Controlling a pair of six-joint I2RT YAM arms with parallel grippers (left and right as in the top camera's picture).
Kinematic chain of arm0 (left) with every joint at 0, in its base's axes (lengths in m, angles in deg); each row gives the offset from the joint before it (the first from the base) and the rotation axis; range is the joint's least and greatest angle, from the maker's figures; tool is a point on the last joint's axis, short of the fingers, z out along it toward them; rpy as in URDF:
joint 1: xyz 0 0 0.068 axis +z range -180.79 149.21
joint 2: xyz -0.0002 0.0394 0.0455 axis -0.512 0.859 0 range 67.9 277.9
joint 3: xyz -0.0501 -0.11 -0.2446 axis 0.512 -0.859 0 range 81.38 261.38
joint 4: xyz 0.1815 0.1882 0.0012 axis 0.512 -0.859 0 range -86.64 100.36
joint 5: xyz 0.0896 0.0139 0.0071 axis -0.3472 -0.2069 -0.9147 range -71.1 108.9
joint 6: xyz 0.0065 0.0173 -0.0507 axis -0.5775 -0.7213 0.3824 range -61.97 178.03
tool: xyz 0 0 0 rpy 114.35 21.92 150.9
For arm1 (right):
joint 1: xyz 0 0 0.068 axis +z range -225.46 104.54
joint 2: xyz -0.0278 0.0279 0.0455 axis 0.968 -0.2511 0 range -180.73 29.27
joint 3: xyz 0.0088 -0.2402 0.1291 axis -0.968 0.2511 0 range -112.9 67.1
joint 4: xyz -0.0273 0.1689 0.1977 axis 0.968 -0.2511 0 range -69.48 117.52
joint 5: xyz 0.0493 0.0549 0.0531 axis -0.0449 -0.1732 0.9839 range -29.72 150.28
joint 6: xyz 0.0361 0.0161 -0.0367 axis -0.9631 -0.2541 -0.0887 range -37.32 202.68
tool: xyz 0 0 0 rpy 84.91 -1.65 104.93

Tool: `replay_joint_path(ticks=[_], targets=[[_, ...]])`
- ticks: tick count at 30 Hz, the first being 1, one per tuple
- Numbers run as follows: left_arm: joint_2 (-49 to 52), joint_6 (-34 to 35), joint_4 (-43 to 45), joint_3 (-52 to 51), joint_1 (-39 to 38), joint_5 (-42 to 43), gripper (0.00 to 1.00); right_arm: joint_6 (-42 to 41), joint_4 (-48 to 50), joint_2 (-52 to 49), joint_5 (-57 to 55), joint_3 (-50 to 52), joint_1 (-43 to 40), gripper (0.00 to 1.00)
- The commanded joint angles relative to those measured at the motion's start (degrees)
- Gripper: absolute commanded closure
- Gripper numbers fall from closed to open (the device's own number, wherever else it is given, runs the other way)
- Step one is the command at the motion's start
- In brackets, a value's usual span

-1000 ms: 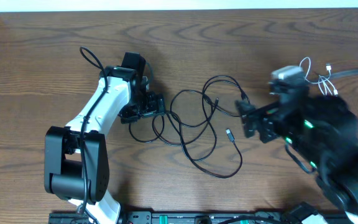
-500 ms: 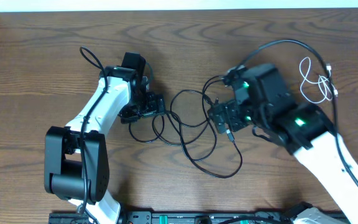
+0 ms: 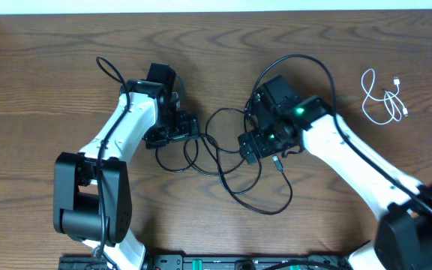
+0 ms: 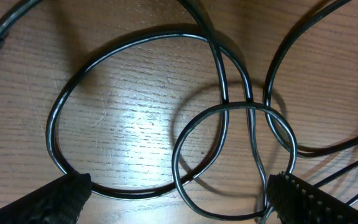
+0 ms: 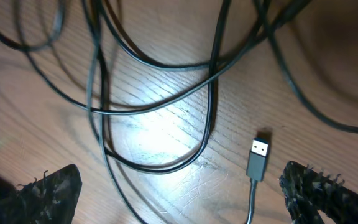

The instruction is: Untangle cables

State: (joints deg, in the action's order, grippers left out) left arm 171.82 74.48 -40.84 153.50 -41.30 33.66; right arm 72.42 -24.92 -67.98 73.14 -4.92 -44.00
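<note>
The black cables (image 3: 231, 151) lie in tangled loops at the middle of the wooden worktop (image 3: 51, 52). The white cable (image 3: 385, 99) is coiled well apart from them at the far right. The left gripper (image 3: 180, 129), jaws wide, hangs over the tangle's left loops. The right gripper (image 3: 263, 144), equally wide, hangs over its right side, where a USB plug (image 5: 258, 158) lies untouched.

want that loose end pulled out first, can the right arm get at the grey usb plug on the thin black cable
Probably yes: the right gripper hangs open just above, and the grey usb plug lies bare on the wooden table, nothing lying across it.
</note>
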Motion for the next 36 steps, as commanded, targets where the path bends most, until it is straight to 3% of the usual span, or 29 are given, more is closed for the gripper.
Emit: replay_joint_path(ticks=[1,13,14,18,25,36], targets=[[-0.20,-0.76,-0.31,0.09,0.02,0.20,0.05,-0.44,-0.11,-3.50,1.33,0.20,0.74,0.01],[-0.20,-0.76,-0.31,0.09,0.02,0.20,0.05,-0.39,0.44,-11.96,4.20,0.20,3.56,0.01],[-0.20,-0.76,-0.31,0.09,0.02,0.20,0.04,-0.39,0.76,-12.57,3.89,0.20,3.91,0.05],[-0.20,-0.76,-0.31,0.09,0.02,0.20,0.05,-0.42,1.70,-14.97,2.23,0.20,5.09,0.44],[-0.20,-0.76,-0.31,0.09,0.02,0.20,0.05,-3.67,1.70,-18.05,-2.86,0.20,5.44,0.58],[-0.20,-0.76,-0.31,0.09,0.02,0.20,0.05,-17.77,1.11,-19.12,-12.20,0.48,5.44,0.95]])
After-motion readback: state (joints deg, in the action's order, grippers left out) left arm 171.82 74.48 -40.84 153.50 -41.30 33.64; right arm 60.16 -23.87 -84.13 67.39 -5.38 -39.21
